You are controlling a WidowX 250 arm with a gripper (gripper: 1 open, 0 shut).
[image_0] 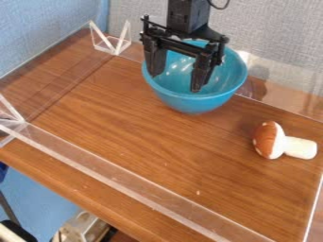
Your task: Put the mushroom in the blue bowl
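Gripper (180,64) wide open, empty

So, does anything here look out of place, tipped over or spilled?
Only the mushroom: it lies on its side on the table, right of the bowl. Nothing is spilled. The open gripper hangs over the bowl.

We see black robot arm (190,13), boxy upper section; black gripper (182,70) below, horizontal crossbar, two slim dark fingers (202,72); small pale marks along crossbar.
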